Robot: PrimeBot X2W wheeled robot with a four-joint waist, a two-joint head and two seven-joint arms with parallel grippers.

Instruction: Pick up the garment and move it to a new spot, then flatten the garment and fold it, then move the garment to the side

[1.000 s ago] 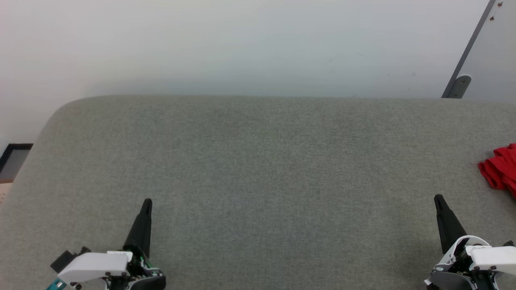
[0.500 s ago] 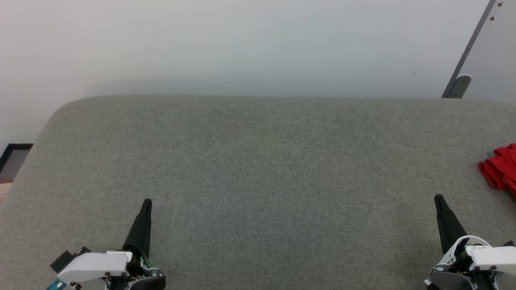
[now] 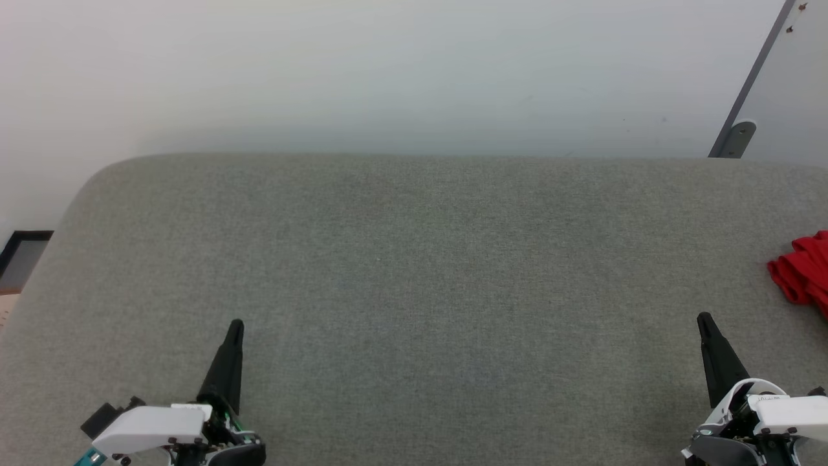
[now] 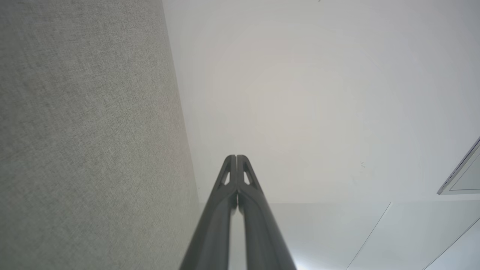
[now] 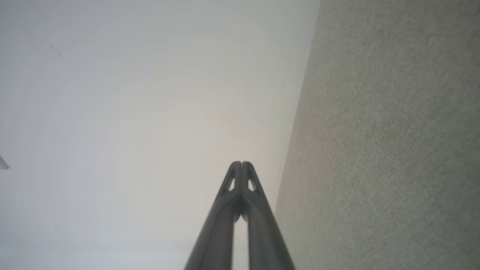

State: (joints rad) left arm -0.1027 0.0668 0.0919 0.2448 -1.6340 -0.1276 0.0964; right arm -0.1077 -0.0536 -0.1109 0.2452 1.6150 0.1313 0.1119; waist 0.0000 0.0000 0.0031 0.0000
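Note:
A bunched red piece of the garment [image 3: 804, 272] lies at the right edge of the head view on the grey fabric surface [image 3: 414, 272], the rest of it cut off by the frame. My right gripper [image 3: 704, 319] stands at the lower right, shut and empty, a short way left of and nearer than the garment. At the lower left my left gripper [image 3: 237, 325] is also shut with nothing in it. Each wrist view shows the fingertips pressed together: left gripper [image 4: 236, 156], right gripper [image 5: 242, 163].
The grey surface has a rounded far-left corner [image 3: 103, 175] and ends at a pale wall [image 3: 388, 71]. A grey angled panel with a bracket [image 3: 737, 137] stands at the far right. A dark-framed object [image 3: 22, 255] sits beyond the left edge.

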